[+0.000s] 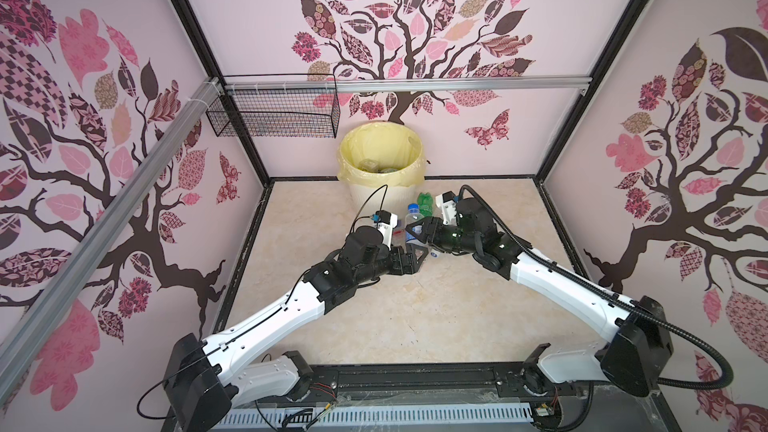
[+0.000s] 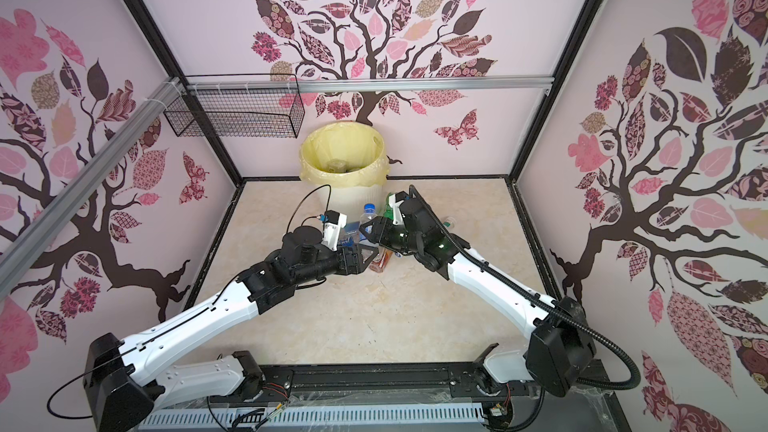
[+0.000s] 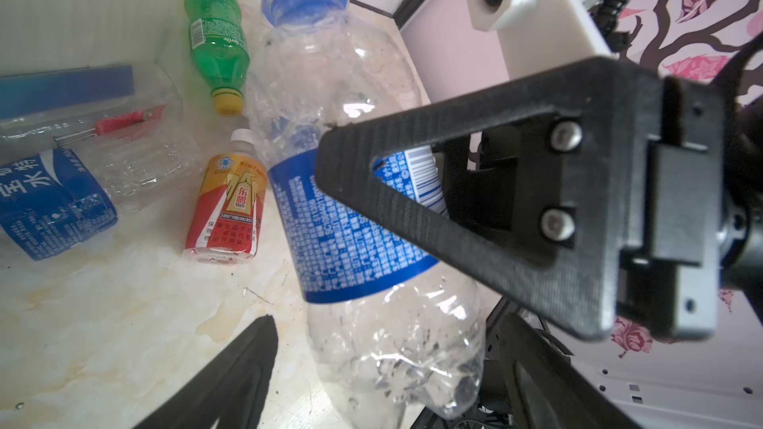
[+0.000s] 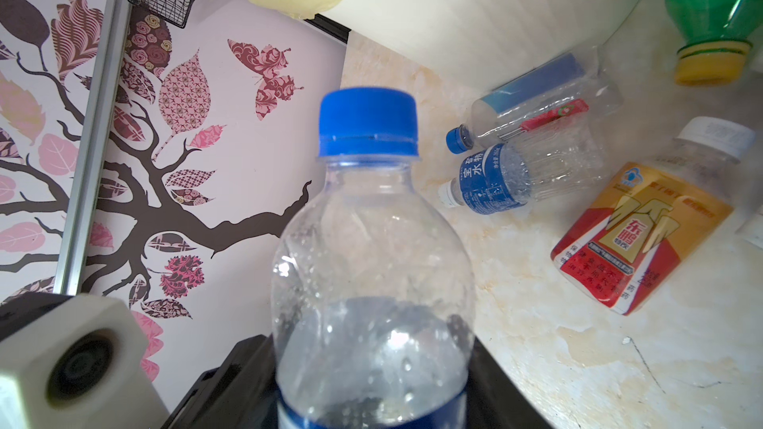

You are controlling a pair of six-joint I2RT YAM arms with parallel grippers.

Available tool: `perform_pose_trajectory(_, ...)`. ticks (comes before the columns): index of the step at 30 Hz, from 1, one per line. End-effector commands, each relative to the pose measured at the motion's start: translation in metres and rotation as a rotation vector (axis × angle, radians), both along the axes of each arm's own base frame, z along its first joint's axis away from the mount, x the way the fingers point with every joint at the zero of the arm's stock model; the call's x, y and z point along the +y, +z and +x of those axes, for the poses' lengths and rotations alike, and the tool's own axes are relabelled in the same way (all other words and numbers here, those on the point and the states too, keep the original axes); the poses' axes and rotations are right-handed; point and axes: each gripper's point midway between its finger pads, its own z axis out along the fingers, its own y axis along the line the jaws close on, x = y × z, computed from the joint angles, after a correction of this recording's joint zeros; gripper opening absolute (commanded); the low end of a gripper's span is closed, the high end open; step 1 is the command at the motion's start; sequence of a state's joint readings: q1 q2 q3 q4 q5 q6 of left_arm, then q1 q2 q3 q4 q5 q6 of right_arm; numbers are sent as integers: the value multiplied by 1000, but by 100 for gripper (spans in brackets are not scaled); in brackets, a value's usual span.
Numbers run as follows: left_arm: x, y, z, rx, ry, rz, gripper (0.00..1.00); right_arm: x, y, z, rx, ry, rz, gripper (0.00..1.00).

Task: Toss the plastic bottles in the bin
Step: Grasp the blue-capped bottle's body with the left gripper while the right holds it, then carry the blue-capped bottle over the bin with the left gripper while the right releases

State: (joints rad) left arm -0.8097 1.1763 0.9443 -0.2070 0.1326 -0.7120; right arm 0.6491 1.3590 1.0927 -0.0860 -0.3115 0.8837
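Note:
My right gripper [image 1: 415, 229] is shut on a clear plastic bottle [image 4: 367, 241] with a blue cap and blue label, holding it upright above the floor in front of the bin [image 1: 374, 197]. My left gripper [image 3: 384, 348] stands open, and the held bottle's [image 3: 351, 220] base hangs between its fingers [image 3: 235, 381] without touching the one that shows. On the floor by the cream ribbed bin [image 4: 495, 6] lie a green bottle [image 3: 216, 47], an amber-red bottle [image 3: 227, 204] and two clear blue-labelled ones [image 4: 516, 177]. More bottles sit inside the yellow-lined bin.
A black wire basket [image 1: 274, 114] hangs on the rail at the back left, above and left of the bin. Patterned walls close in the marble-look floor [image 1: 415, 317] on three sides. Both arms meet near the middle, wrists almost touching.

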Motion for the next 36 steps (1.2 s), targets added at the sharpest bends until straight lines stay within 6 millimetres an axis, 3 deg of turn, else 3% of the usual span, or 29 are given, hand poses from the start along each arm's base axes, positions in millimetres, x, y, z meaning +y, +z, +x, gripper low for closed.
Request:
perform_pose_trajectory(1, -4, 15, 7, -33, 18, -24, 86, 4, 12, -3, -13, 12, 26, 57)
perform_pose_trajectory(10, -9, 17, 11, -40, 21, -26, 85, 12, 10, -7, -3, 27, 35, 58)
perform_pose_trajectory(21, -3, 12, 10, -39, 32, -7, 58, 12, 10, -7, -12, 28, 21, 60)
perform_pose_trajectory(36, 15, -1, -1, -27, 48, 36, 51, -2, 28, -1, -97, -29, -25, 87)
